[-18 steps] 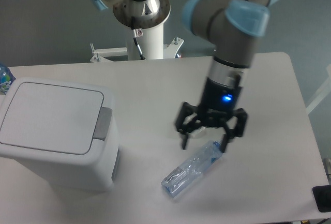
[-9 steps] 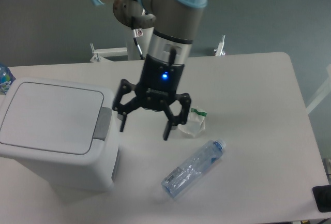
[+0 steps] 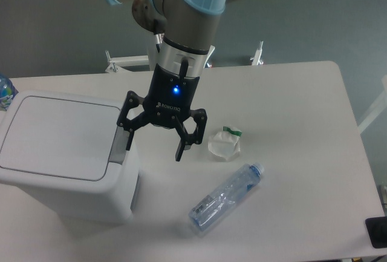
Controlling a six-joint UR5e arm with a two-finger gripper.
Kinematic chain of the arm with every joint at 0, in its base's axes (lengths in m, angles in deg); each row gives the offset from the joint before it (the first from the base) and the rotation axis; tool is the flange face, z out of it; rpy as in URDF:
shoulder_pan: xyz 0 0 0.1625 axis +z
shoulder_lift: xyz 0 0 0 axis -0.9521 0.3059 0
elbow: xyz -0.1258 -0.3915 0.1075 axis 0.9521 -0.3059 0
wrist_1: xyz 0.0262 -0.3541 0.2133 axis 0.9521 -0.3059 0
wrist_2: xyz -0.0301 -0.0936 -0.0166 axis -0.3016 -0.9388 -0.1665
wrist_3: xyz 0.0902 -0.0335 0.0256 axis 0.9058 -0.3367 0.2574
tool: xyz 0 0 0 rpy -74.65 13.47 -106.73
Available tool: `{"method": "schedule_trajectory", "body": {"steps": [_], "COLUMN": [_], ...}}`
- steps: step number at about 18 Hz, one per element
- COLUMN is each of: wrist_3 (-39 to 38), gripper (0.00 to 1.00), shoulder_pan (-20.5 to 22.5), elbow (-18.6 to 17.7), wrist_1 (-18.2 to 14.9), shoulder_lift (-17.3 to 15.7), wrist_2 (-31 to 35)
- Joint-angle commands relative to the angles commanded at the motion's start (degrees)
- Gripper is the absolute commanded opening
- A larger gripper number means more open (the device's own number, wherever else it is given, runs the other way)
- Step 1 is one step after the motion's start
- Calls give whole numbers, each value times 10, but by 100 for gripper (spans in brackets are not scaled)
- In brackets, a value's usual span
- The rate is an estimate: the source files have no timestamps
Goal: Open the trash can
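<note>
The trash can (image 3: 57, 159) is a large boxy white bin at the left of the table, its flat white lid (image 3: 54, 136) shut. A grey push-button tab (image 3: 119, 143) sits at the lid's right rim. My gripper (image 3: 154, 143) hangs open and empty just right of the can. Its left finger (image 3: 127, 138) is right over the grey tab; I cannot tell whether it touches. Its right finger (image 3: 181, 147) is over bare table.
A crumpled clear plastic bottle (image 3: 225, 198) lies on the table at front right of the gripper. A small crumpled white wrapper (image 3: 224, 143) lies right of the gripper. A blue-patterned object (image 3: 5, 89) shows at the far left edge. The arm's base stands at the table's back.
The gripper has moved left from above the bottle to the trash can's right rim, staying open. The bottle, wrapper and can have not moved.
</note>
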Motion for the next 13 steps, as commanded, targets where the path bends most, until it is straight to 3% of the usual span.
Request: {"method": "schedule_trajectory", "body": {"steps": [13], "wrist_3": [-5], "gripper": [100], "shoulder_pan": [-3], "elbow": [0], "wrist_1": [-2], "shoulder_lift": [4], "wrist_2": [2]}}
